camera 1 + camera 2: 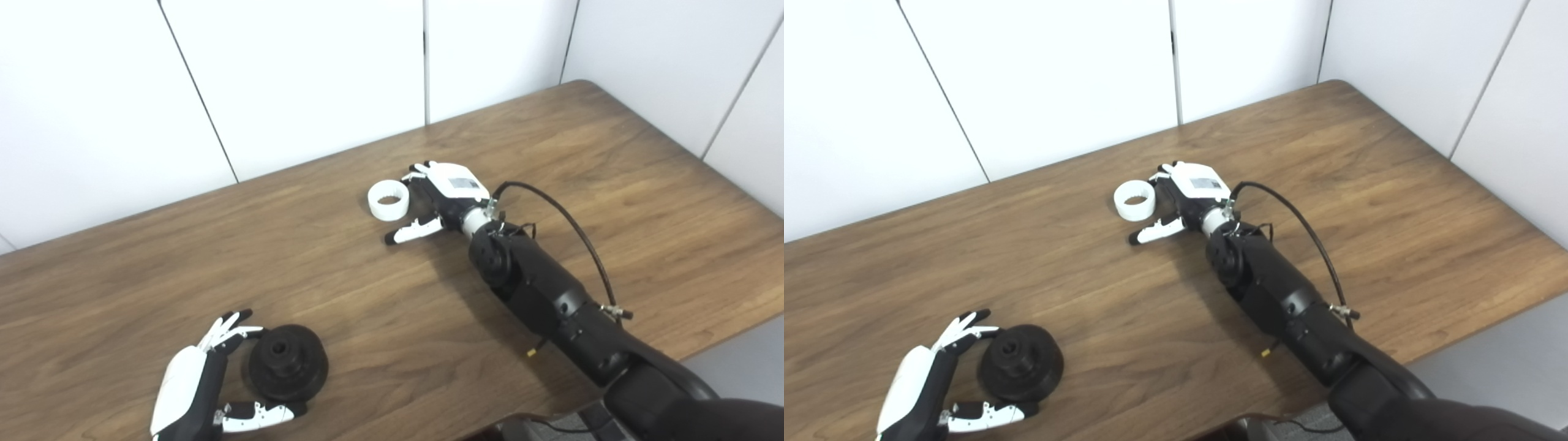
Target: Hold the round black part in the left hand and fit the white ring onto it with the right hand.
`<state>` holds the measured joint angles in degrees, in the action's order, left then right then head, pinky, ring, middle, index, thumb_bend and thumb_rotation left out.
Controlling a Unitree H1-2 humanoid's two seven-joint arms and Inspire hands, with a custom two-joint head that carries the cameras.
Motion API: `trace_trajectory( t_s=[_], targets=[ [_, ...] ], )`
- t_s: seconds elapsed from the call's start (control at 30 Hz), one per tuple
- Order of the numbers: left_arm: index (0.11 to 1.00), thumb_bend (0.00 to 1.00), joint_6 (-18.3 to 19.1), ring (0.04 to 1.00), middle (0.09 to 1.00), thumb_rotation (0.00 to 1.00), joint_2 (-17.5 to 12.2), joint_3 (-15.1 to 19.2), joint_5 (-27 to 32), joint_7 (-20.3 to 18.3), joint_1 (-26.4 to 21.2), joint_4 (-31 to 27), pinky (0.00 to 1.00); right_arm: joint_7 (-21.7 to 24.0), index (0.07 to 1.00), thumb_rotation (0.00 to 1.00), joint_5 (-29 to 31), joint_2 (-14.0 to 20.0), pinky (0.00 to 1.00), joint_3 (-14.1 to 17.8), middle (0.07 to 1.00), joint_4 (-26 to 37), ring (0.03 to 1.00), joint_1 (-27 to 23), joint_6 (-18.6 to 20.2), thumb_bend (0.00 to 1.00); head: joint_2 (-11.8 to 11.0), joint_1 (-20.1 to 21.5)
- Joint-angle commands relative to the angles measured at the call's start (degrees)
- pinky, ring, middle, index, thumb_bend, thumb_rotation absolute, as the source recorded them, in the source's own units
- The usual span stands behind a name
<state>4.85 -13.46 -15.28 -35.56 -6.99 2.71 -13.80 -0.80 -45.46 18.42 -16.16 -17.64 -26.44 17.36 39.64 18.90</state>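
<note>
The round black part [288,363] lies flat on the wooden table [343,294] at the near left, its stepped hub and centre hole facing up. My left hand [202,383] is open around its left side, fingers behind it and thumb in front, close to its rim. The white ring [388,200] stands on the table near the far middle. My right hand [438,199] lies just right of the ring, open, fingers at the ring's far right side and thumb stretched out on the table in front of it. I cannot tell if the fingers touch the ring.
White wall panels [294,79] stand behind the table's far edge. The table's right corner [588,86] meets the side wall. A black cable [569,226] loops over my right forearm. Bare wood lies between the two hands.
</note>
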Motion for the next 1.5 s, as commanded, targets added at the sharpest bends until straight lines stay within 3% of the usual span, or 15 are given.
trace_trajectory(
  t_s=[0.0,0.37,0.83,1.13,1.4,1.43,1.47],
  targets=[
    [0.592,0.9,0.55,0.977,0.926,0.22,-0.63,-0.35,-1.2,-0.95,0.26,-0.53,0.96,-1.9,0.819,0.61,-0.9,-0.97,1.0,-0.2,0.945,-0.45,0.994,-1.02,0.99,0.76,0.05,0.0],
    [0.592,0.9,0.83,0.979,0.928,0.21,-0.68,-0.68,-1.53,-0.82,0.54,-1.04,0.96,-7.3,0.791,0.61,0.03,-4.44,1.0,0.15,0.931,-3.26,0.971,-0.85,3.21,0.76,0.47,-0.65],
    [0.591,0.9,1.09,0.982,0.928,0.22,-0.61,-0.81,-1.66,-0.73,0.48,-1.13,0.97,-10.93,0.765,0.57,1.32,-5.95,0.99,0.19,0.926,-5.46,0.962,-1.43,3.7,0.75,0.72,-1.09],
    [0.592,0.9,2.06,0.983,0.929,0.21,-0.41,-0.83,-1.76,-1.12,0.51,-1.65,0.97,-17.98,0.674,0.35,1.81,-6.61,1.0,0.31,0.88,-7.69,0.922,-1.19,-0.26,0.69,1.03,-1.19],
    [0.592,0.9,2.11,0.982,0.929,0.22,-0.3,-1.01,-1.81,-0.91,0.44,-1.59,0.97,-22.98,0.617,0.27,1.73,-6.95,1.0,0.67,0.858,-9.35,0.907,-1.35,-2.63,0.67,1.09,-1.43],
    [0.592,0.9,2.06,0.983,0.929,0.22,-0.32,-1.03,-1.8,-0.9,0.43,-1.57,0.98,-23.56,0.545,0.2,1.71,-7.04,1.0,0.69,0.855,-9.63,0.903,-1.4,-2.71,0.58,1.1,-1.43],
    [0.592,0.9,2.04,0.982,0.929,0.22,-0.31,-1.03,-1.76,-0.9,0.42,-1.56,0.98,-24.04,0.521,0.18,1.77,-7.12,1.0,0.71,0.852,-9.81,0.9,-1.42,-2.85,0.55,1.11,-1.5]
  ],
)
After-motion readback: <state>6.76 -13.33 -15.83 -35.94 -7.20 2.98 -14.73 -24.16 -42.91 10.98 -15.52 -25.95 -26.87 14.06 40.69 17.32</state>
